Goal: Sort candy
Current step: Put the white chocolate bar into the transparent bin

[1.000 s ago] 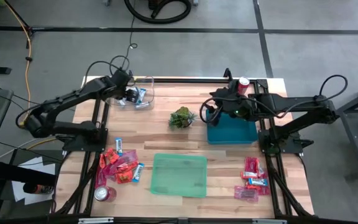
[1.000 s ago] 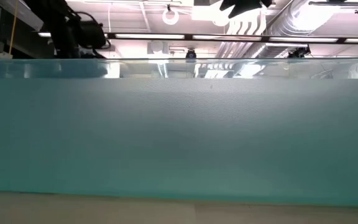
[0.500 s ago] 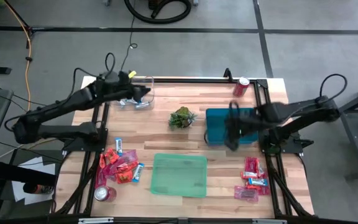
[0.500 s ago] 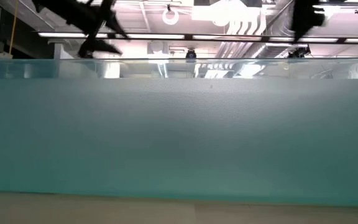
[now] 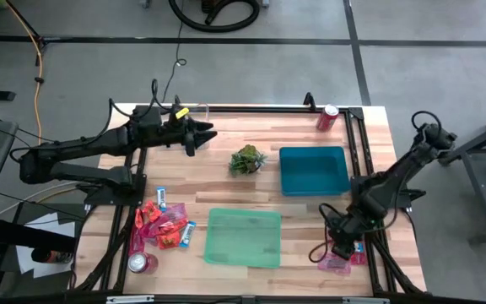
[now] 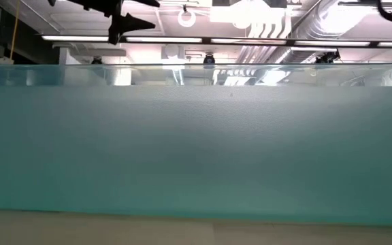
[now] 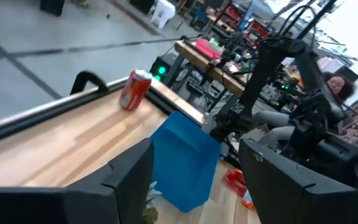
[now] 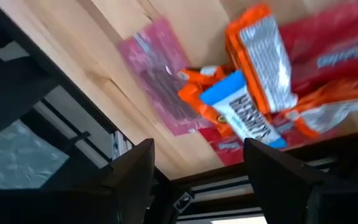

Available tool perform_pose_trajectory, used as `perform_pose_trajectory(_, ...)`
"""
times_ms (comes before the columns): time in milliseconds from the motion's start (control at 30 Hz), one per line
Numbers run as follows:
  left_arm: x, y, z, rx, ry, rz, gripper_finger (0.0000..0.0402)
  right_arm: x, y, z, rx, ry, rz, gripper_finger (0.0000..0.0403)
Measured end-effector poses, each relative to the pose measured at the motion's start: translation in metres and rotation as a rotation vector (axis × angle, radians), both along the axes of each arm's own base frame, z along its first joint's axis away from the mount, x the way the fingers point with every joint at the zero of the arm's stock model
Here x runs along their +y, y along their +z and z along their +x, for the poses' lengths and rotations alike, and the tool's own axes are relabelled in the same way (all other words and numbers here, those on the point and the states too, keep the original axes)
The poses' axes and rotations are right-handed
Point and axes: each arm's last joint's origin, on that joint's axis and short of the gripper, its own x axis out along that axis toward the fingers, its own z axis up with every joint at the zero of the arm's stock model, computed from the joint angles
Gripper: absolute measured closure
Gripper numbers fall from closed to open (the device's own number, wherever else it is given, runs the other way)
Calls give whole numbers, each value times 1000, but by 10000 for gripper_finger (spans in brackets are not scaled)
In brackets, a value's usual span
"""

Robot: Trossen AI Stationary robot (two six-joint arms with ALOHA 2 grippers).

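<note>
The candy lies in two heaps on the wooden surface [image 5: 243,190]. One heap [image 5: 165,224] of pink, red-orange and blue-and-white wrappers sits toward eight o'clock in the high view, just above a red soda can [image 5: 142,263] standing near the front edge. The other heap [image 5: 344,252] is toward four o'clock, close to the right frame rail. In the right wrist view it shows up close: a blue-and-white sweet [image 8: 241,118] lies across orange wrappers [image 8: 263,59], and a pink wrapper [image 8: 160,74] lies flat on the wood just beside them.

The right claw [image 5: 342,239] hangs directly over this heap, its fingers [image 8: 132,174] spread apart and holding nothing.

Between the heaps, toward six o'clock, is a green tray [image 5: 243,237]. A blue tray [image 5: 313,170] sits toward two o'clock, a small green plant [image 5: 247,160] stands just left of it near the centre, and a second red can [image 5: 326,117] stands at the far edge toward one o'clock.

The left claw [image 5: 199,135] is in the air toward eleven o'clock, pointing right along the far side of the surface, well apart from both heaps. Its fingers [image 7: 129,174] stand open and empty, with the blue tray and the far can ahead of them.
</note>
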Motion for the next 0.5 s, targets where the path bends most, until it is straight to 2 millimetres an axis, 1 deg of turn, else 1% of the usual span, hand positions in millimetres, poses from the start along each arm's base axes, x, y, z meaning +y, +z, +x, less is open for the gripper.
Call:
perform_pose_trajectory(233,0,0,0,-4,0,1,178,7,-16,-10,69,-56,-28,163)
perform_pose_trajectory(367,-1,0,0,2,-7,0,178,8,-25,-8,106,-99,-73,163)
perform_pose_trajectory(500,-1,0,0,4,-6,1,178,11,-35,-5,122,-68,-112,163)
